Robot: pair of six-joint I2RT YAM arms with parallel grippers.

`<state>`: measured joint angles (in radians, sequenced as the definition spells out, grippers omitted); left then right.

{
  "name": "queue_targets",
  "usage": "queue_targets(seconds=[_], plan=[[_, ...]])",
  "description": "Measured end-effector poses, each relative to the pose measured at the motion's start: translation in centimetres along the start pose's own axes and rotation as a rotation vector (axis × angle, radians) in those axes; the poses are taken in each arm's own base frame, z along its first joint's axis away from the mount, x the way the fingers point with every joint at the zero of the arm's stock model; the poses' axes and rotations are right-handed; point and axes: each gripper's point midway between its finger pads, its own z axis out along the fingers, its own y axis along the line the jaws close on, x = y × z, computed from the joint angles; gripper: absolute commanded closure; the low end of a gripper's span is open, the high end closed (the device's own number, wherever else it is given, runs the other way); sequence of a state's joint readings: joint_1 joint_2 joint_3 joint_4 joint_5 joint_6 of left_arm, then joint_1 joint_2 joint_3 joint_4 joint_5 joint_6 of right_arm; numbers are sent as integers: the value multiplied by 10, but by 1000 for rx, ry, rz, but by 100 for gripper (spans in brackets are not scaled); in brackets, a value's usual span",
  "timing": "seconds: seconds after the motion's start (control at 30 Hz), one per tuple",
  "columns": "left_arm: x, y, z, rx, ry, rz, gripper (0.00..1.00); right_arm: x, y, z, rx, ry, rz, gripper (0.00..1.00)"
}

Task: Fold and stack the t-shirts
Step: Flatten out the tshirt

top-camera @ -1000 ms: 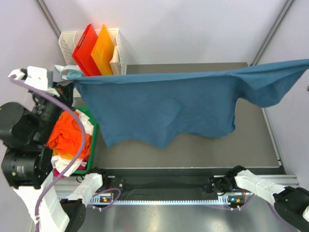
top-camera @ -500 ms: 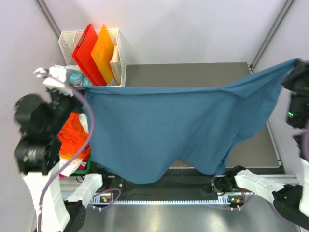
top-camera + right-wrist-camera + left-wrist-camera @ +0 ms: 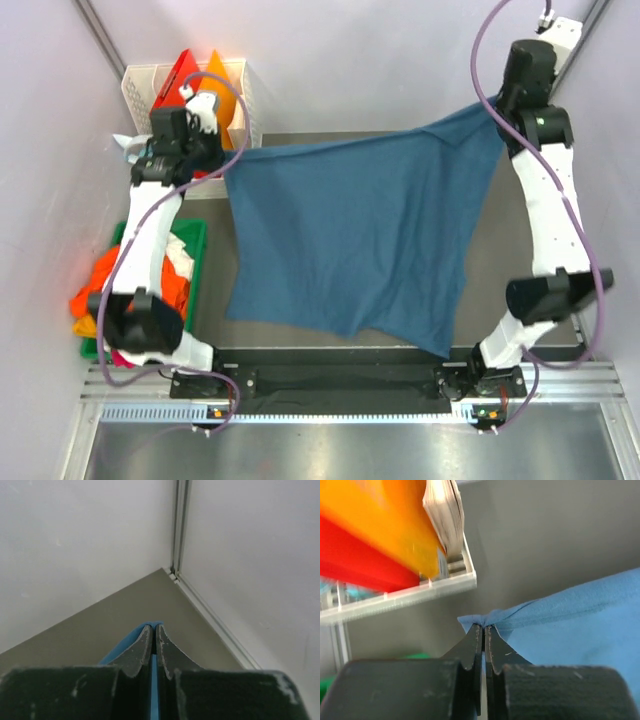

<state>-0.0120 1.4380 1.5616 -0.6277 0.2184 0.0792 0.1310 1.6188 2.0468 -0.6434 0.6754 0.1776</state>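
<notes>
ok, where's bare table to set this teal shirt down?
Bare table shows along the far edge beyond the teal t-shirt, and in a strip between its right edge and the right arm. Whatever lies under the shirt is hidden. The left side is crowded: white rack, green bin.

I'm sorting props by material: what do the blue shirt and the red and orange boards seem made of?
The blue shirt: soft matte fabric, it hangs in folds; red board and orange board: probably rigid smooth plastic, flat faces, straight edges.
</notes>
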Motion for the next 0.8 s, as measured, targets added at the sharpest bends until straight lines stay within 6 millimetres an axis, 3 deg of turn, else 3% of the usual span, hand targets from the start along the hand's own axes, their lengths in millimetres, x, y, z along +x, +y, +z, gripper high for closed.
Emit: queue_targets(seconds=[0.07, 0.13, 0.23, 0.3, 0.4, 0.53, 0.63, 0.7, 0.8], plan=[[-9, 6, 29, -10, 8, -4, 100, 8, 12, 24, -2, 27, 4, 100], [-28, 8, 51, -12, -16, 0, 100, 3, 20, 40, -15, 19, 32, 100], [-71, 11, 69, -22, -85, 8, 100, -28, 30, 40, -60, -42, 89, 100], [-114, 12, 72, -31, -175, 22, 100, -61, 31, 28, -99, -117, 143, 100], [-176, 12, 53, -51, -335, 45, 100, -122, 22, -6, -163, -271, 238, 100], [-217, 8, 16, -70, -480, 60, 100, -169, -6, -60, -209, -398, 303, 100], [-215, 5, 4, -74, -509, 48, 100, -176, -28, -94, -219, -431, 318, 100], [-197, 2, 8, -67, -484, 39, 100, -165, -39, -104, -216, -424, 314, 100], [-145, -2, 31, -55, -384, 26, 100, -104, -44, -95, -189, -341, 264, 100]])
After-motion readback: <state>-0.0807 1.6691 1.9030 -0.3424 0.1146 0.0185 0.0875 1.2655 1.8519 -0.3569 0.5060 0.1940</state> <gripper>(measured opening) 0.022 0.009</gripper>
